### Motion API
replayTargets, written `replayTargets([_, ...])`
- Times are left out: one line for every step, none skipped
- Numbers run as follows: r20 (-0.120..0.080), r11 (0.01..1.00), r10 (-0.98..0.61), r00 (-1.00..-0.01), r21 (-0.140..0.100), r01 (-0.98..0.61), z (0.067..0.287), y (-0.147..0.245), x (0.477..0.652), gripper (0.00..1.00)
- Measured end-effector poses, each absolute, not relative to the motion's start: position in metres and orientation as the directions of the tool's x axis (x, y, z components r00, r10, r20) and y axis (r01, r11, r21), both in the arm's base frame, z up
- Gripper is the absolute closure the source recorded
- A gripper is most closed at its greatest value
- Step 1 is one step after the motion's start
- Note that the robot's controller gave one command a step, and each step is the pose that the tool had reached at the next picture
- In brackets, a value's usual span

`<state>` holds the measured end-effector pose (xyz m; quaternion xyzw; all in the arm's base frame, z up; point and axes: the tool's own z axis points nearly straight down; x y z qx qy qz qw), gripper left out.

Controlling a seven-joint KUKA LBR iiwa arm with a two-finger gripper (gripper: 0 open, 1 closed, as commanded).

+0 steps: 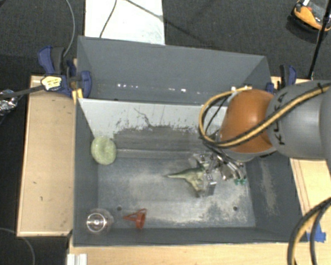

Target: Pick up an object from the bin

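Note:
My gripper (206, 174) is low over the middle of the bin floor, below the orange wrist cover. Directly at it lies a pale olive toy animal (188, 177) with a long thin tail pointing left; its right half is hidden by the gripper's metal parts. A small green bit (241, 182) lies just right of the gripper.
A pale green ball (103, 151) rests against the bin's left wall. At the front left corner stands a clear plastic cup (97, 221), with a small red piece (136, 217) beside it. The arm and its cables come in from the right.

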<state>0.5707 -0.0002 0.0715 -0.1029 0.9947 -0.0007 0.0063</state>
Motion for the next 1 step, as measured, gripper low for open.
replayTargets([-0.012,0.979,-0.206,-0.979,-0.003,-0.205,0.0715,-0.0002,0.5707,1.00])
